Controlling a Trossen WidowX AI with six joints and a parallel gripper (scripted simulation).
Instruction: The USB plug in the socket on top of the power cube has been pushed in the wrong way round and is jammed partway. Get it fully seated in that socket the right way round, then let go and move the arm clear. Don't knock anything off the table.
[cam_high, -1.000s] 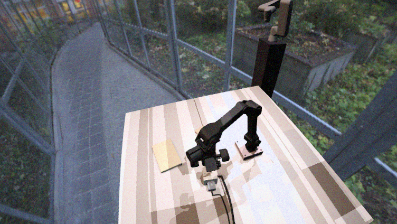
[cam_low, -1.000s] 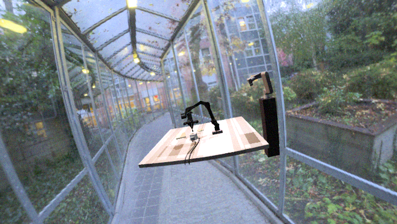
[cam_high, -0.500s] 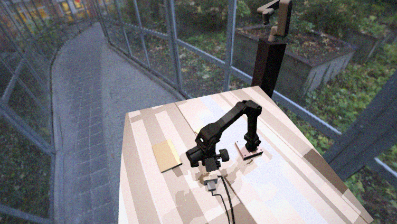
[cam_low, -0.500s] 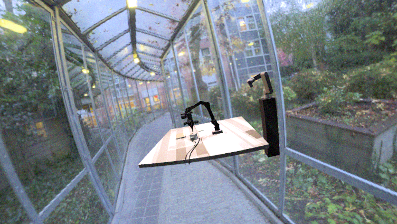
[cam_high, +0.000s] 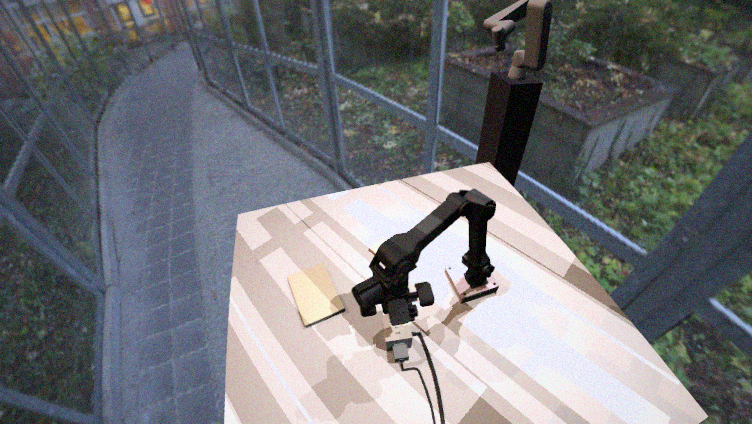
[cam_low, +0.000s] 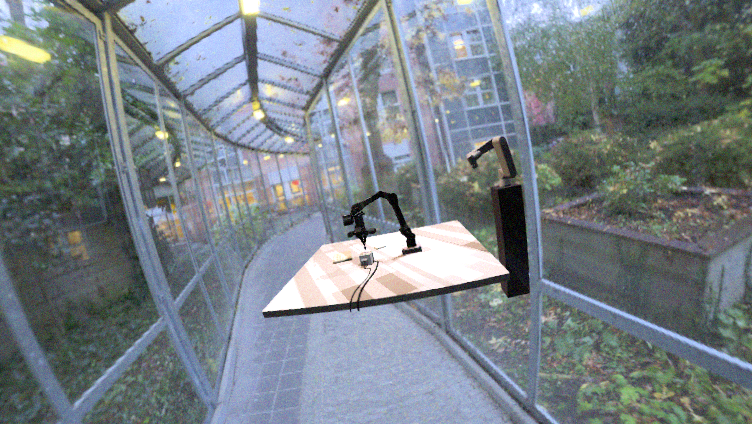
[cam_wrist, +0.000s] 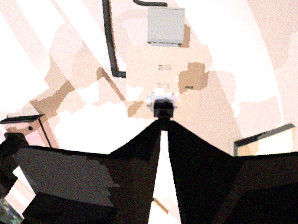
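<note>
The black six-joint arm (cam_high: 444, 213) stands on a small square base plate (cam_high: 488, 291) near the middle of the striped beige-and-brown table top (cam_high: 552, 337) and reaches forward and down, with the black parallel-jaw gripper (cam_high: 401, 319) pointing at the table. The jaws are closed narrowly on the small dark USB plug (cam_wrist: 162, 107), which the wrist view shows pinched at the fingertips. In that view the plug appears at the top of the beige power cube (cam_wrist: 165, 26), which lies right under the fingertips; whether the plug is lifted above the cube or partway in its socket cannot be told. In the top view the cube (cam_high: 398, 344) sits just below the gripper, partly hidden by the gripper body. Two black cables (cam_high: 432, 376) run from the cube area toward the near edge of the table and hang over it in the exterior view. A flat tan rectangular card (cam_high: 314, 293) lies on the table beside the gripper, near but not touching it. A dark upright post (cam_high: 508, 123) with a second, beige robot arm (cam_high: 534, 34) on top stands at the far corner of the table, well apart from the black arm. A glazed metal-framed walkway surrounds the table.
</note>
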